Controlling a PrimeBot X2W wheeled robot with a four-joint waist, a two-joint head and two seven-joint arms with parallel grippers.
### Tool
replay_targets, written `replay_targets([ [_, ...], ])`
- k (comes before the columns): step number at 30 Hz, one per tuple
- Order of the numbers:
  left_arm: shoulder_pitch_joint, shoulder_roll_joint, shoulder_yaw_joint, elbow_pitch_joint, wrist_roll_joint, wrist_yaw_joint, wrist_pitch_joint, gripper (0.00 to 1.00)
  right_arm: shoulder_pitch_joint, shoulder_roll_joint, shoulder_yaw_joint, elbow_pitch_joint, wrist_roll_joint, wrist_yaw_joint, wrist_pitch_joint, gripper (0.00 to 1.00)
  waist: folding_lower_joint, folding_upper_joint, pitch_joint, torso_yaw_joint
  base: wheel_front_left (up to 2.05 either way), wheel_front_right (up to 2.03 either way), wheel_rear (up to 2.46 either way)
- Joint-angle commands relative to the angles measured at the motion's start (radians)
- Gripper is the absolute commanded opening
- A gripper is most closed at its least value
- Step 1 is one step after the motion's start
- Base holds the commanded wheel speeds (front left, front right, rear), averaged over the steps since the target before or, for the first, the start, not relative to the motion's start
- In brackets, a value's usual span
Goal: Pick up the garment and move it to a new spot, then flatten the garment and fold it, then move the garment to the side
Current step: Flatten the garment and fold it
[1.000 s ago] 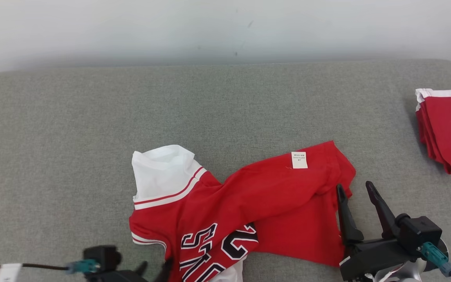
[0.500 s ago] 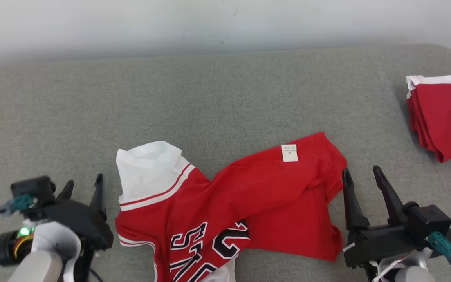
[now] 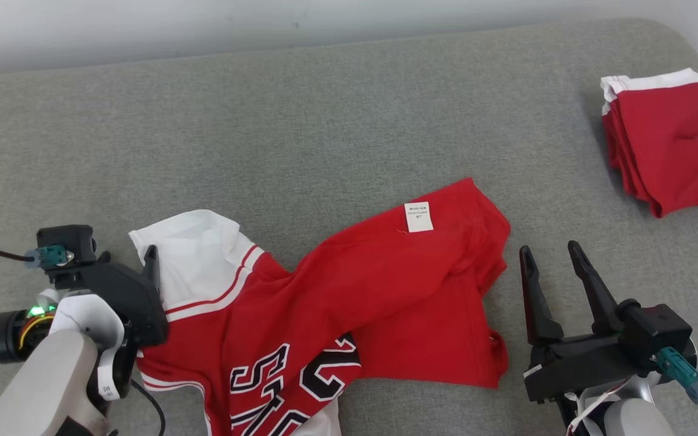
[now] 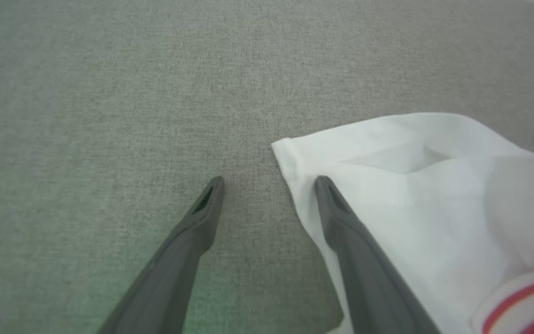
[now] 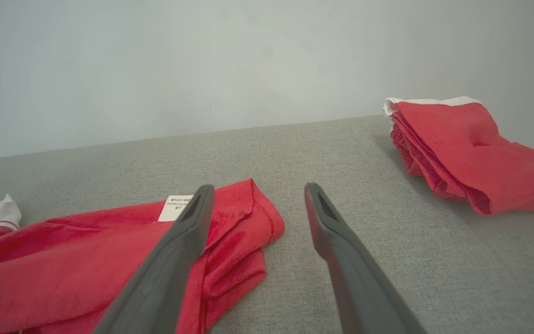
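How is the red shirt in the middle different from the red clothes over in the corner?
The shirt lies spread out and rumpled; the corner pile is neatly folded and stacked. The shirt shows black-and-white numbers and a big white part; the pile shows plain red with a thin white edge. The shirt looks much bigger than the pile. Both are red and white and lie on the grey surface.

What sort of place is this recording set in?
Probably an indoor garment-folding test station: a grey fabric-covered surface against a plain pale wall, with a crumpled red jersey on it and a folded red pile set aside.
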Motion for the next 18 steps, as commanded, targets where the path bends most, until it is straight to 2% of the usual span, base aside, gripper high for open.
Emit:
replay_targets([
  [1, -0.01, -0.005, -0.005, 0.013, 0.008, 0.001, 0.0, 1.0, -0.009, 0.001, -0.003, 0.004, 0.002, -0.002, -0.006, 1.0, -0.0001, -0.0001, 0.007, -0.009, 0.0, 0.0, 0.0],
  [2, -0.011, -0.005, -0.006, 0.021, 0.009, -0.001, 0.002, 0.9, -0.01, 0.0, -0.004, 0.005, 0.002, -0.002, -0.007, 1.0, -0.0001, -0.0001, 0.007, -0.009, 0.0, 0.0, 0.0],
  [3, -0.011, -0.006, -0.008, 0.027, 0.009, -0.004, 0.001, 0.61, -0.01, -0.001, -0.005, 0.006, 0.002, -0.002, -0.007, 1.0, -0.0001, -0.0001, 0.006, -0.009, 0.0, 0.0, 0.0],
  [5, -0.017, -0.01, -0.013, 0.035, 0.003, -0.015, 0.002, 0.13, -0.01, -0.001, -0.007, 0.005, 0.0, -0.002, -0.005, 1.0, -0.0001, -0.0001, 0.004, -0.008, 0.0, 0.0, 0.0],
  [6, -0.019, -0.022, -0.022, 0.047, -0.007, -0.036, 0.004, 0.0, -0.01, -0.001, -0.004, 0.003, -0.009, -0.002, -0.001, 1.0, -0.0001, -0.0001, 0.0, -0.002, 0.0, 0.0, 0.0],
  [10, -0.012, -0.044, -0.024, 0.044, -0.011, -0.05, -0.044, 0.0, -0.021, -0.024, 0.007, -0.011, -0.025, -0.002, 0.021, 1.0, -0.0001, -0.0001, -0.001, 0.013, 0.0, 0.0, 0.0],
  [15, 0.03, -0.055, -0.024, -0.008, 0.014, -0.029, -0.137, 0.0, -0.046, -0.039, -0.044, -0.054, -0.065, -0.002, 0.093, 1.0, -0.0001, -0.0001, 0.004, 0.037, 0.0, 0.0, 0.0],
  [18, 0.068, -0.076, -0.037, -0.058, 0.03, -0.011, -0.186, 0.0, -0.056, -0.035, -0.081, -0.077, -0.089, -0.002, 0.177, 1.0, -0.0001, -0.0001, 0.011, 0.058, 0.0, 0.0, 0.0],
])
